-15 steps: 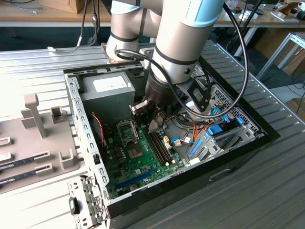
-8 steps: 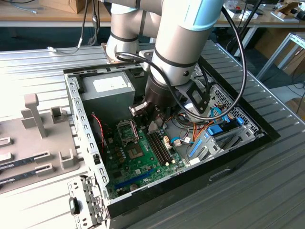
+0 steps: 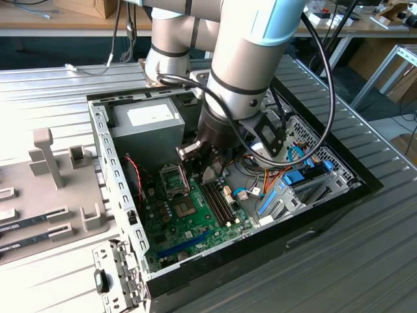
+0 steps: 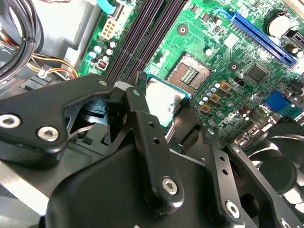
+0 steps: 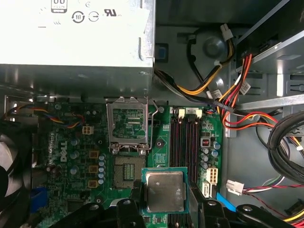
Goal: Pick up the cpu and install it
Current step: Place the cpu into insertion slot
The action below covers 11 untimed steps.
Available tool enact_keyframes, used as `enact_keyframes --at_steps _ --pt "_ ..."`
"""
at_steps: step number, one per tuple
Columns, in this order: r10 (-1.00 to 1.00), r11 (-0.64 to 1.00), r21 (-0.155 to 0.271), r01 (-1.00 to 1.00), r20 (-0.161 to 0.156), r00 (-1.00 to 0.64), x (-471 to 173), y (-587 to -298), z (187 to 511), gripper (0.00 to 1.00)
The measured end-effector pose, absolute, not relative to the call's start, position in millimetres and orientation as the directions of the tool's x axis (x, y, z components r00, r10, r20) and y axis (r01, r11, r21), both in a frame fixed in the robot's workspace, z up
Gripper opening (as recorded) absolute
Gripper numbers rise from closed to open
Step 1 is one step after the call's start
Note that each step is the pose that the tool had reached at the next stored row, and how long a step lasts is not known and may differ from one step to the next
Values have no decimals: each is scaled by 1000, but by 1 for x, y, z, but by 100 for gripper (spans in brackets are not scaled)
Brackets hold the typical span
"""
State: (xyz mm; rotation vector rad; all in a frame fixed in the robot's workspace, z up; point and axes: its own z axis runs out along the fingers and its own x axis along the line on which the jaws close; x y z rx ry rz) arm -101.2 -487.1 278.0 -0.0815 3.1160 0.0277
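cpu (image 5: 165, 191): silver-topped, green-rimmed square chip, being held near the empty socket (image 5: 128, 171).
gripper (image 5: 166, 198): black, clamping the chip's edges.
step: carrying, seemingly; not yet seated.

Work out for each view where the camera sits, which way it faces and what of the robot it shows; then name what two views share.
Exterior view: off the arm, above the open computer case, looking down into it; the arm crosses the middle.
First wrist view: at the wrist, facing straight down on the motherboard; the gripper shows in front.
Second wrist view: at the wrist, looking slantwise past the gripper's black links onto the motherboard.
Both wrist views share the cpu, clamped between the gripper's fingers.
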Motion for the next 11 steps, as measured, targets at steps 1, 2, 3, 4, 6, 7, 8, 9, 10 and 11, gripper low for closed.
enact_keyframes --at_steps 1,2,3,4,6,7,8,9,10,11 --pt "-52 998 17 -53 -25 -998 -101 -487 277 47" --pt "-52 998 17 -52 -25 -998 -101 -487 277 47" --pt "-52 998 17 -52 -25 -998 -101 -487 276 47" --pt "-52 998 17 -52 -25 -998 -101 -487 276 47" --pt "-52 998 17 -52 -25 -998 -101 -487 275 47" --pt "-52 998 17 -52 -25 -998 -101 -487 274 47" --pt "-52 998 17 -52 -25 -998 -101 -487 273 47" --pt "-52 998 17 -52 -25 -998 -101 -487 273 47" --pt "-52 998 17 -52 -25 -998 -101 -487 272 47" --pt "-52 998 17 -52 -25 -998 -101 -487 272 47"
